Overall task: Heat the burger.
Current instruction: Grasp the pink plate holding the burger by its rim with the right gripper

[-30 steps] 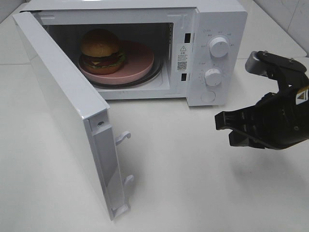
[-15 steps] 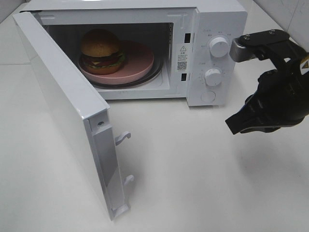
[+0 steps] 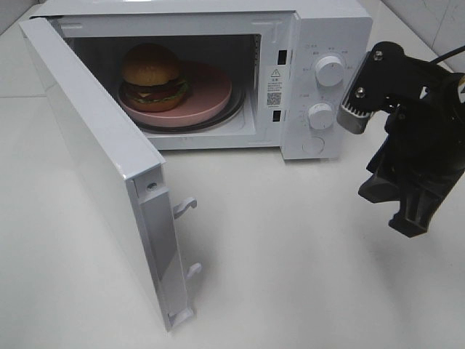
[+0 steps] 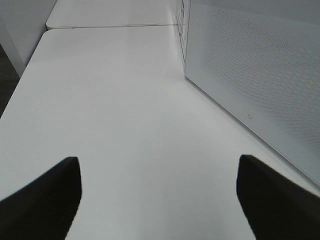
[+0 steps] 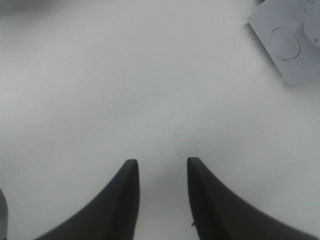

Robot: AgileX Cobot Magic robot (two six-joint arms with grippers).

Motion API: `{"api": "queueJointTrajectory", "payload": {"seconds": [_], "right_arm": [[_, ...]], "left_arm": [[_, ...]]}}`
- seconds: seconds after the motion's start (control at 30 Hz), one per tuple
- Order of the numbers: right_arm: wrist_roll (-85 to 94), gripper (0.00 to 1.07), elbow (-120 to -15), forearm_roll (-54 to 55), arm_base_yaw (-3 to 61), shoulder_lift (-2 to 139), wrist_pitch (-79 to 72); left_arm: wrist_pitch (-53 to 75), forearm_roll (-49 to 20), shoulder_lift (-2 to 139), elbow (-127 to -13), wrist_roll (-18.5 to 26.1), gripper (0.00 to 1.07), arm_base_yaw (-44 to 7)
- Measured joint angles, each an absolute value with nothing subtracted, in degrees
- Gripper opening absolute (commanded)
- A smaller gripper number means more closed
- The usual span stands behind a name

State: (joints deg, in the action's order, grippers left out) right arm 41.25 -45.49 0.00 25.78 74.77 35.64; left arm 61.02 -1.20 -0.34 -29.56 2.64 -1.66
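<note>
The burger (image 3: 151, 75), with a glossy brown bun and dark patty, sits on a pink plate (image 3: 211, 91) inside the open microwave (image 3: 330, 22). My right gripper (image 3: 396, 211) hangs right of the microwave's control panel and points down at the table. In the right wrist view its fingers (image 5: 131, 172) stand a little apart over bare table, so the right gripper (image 5: 161, 167) is open and empty. The left gripper (image 4: 157, 160) is open wide and empty, low over the table beside the outer face of the microwave door (image 4: 260, 65). It does not show in the exterior high view.
The microwave door (image 3: 94, 153) swings far out to the front left, with its latch hooks (image 3: 185, 207) facing the middle of the table. Two knobs (image 3: 330, 71) and a round button (image 3: 313, 145) are on the panel. The panel's lower corner (image 5: 285, 45) shows in the right wrist view.
My right gripper has swung from pointing left toward the microwave to pointing down, drawn back to the right, and its jaws have parted. The burger, the door and the left gripper have not moved.
</note>
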Motion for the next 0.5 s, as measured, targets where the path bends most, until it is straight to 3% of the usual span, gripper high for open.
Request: {"api": "queueJointTrajectory", "payload": {"seconds": [0.03, 0.07, 0.1, 0.13, 0.17, 0.23, 0.5], "right_arm": [[43.77, 0.62, -45.49, 0.0, 25.78, 74.77, 35.7], [44.29, 0.78, -45.49, 0.0, 25.78, 74.77, 35.7], [44.29, 0.78, -45.49, 0.0, 25.78, 74.77, 35.7], [45.09, 0.9, -45.49, -0.34, 25.78, 74.77, 35.52], [45.21, 0.95, -45.49, -0.69, 25.78, 74.77, 35.47], [45.95, 0.99, -45.49, -1.66, 25.78, 74.77, 35.41], [46.98, 0.98, -45.49, -7.33, 25.78, 74.77, 34.15]], "left_arm": [[61.02, -1.2, -0.34, -29.56, 2.64, 0.78, -1.66], [61.02, -1.2, -0.34, -29.56, 2.64, 0.78, -1.66], [61.02, -1.2, -0.34, -29.56, 2.64, 0.78, -1.66], [61.02, -1.2, -0.34, -29.56, 2.64, 0.78, -1.66], [61.02, -1.2, -0.34, -29.56, 2.64, 0.78, -1.66], [61.02, -1.2, -0.34, -29.56, 2.64, 0.78, -1.66], [61.02, -1.2, -0.34, -29.56, 2.64, 0.78, -1.66]]}}
